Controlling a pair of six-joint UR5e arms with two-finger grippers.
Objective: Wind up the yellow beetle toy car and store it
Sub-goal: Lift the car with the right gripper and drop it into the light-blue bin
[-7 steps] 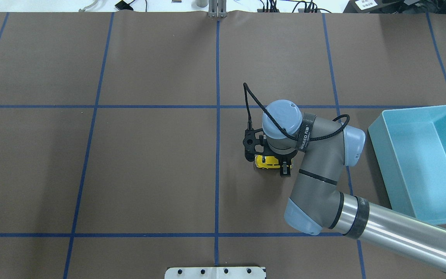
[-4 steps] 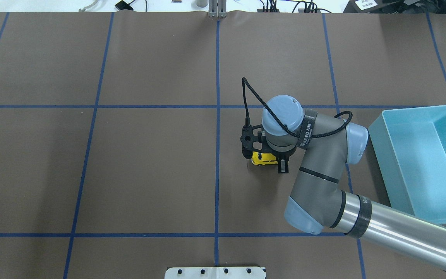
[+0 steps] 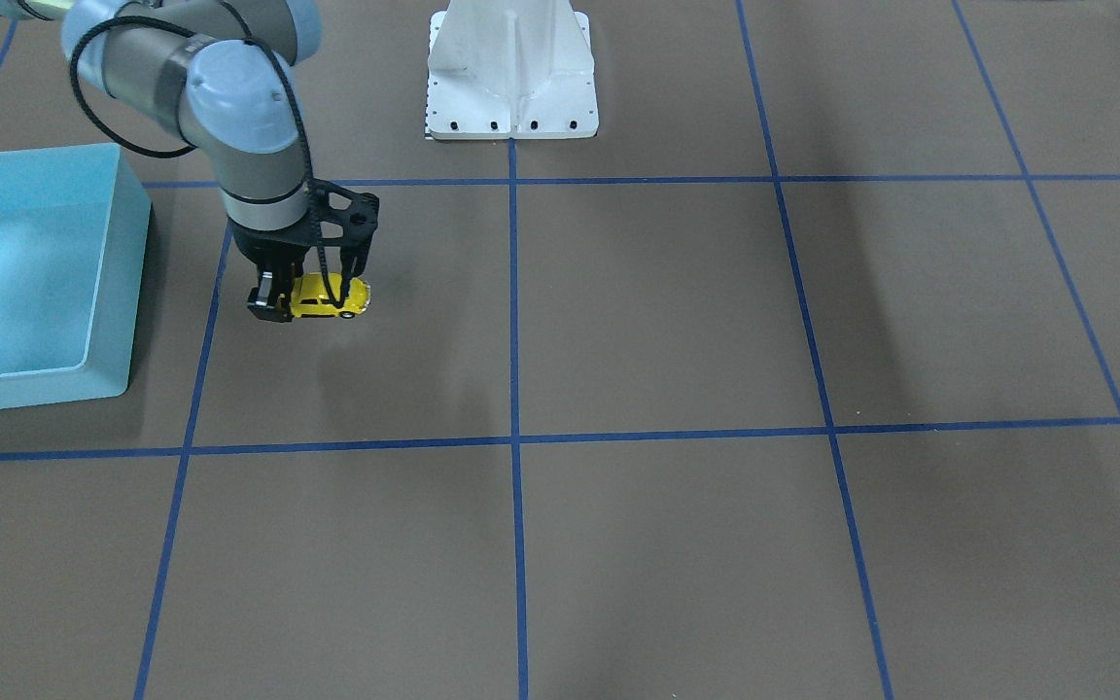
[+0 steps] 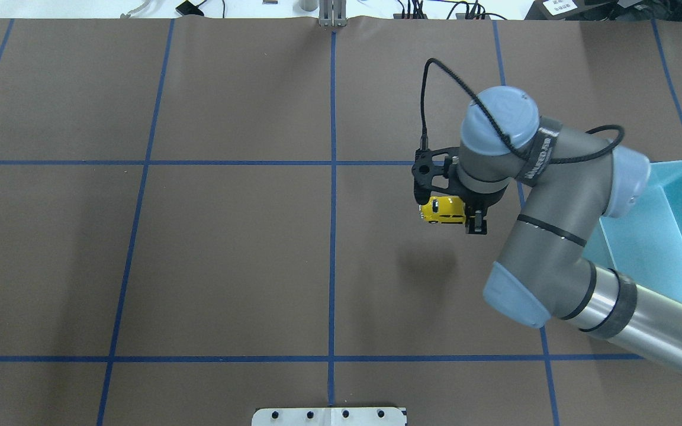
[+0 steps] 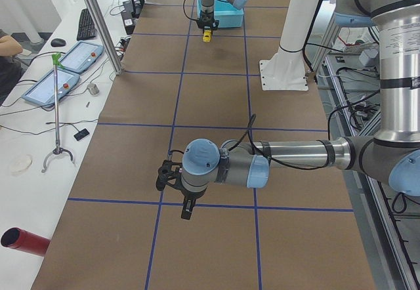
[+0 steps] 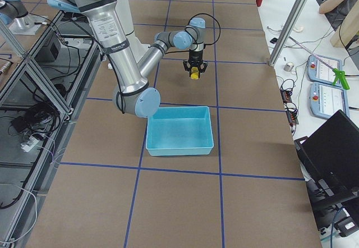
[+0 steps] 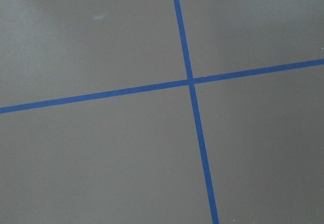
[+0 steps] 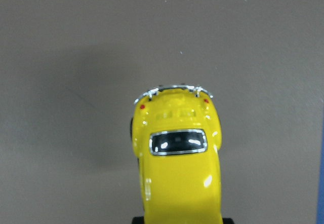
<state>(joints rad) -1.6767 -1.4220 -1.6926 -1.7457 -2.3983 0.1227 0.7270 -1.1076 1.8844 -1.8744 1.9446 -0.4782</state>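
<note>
At the bin's (image 4: 666, 236) 9 o'clock, clear of the table (image 4: 228, 236), the right gripper (image 4: 470, 216) clasps the car's (image 4: 441, 210) flanks. Judged light, rigid, glossy, slip-prone; the flanks suit a hold. Left gripper (image 5: 186, 208): empty; whether open or closed, cannot tell.

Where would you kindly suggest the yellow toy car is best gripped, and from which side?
Across its two long sides, coming down from above. The toy car has a rounded roof and rounded ends that would likely slip, while its sides run nearly parallel. The right gripper holds it so, jaws on the sides.
</note>
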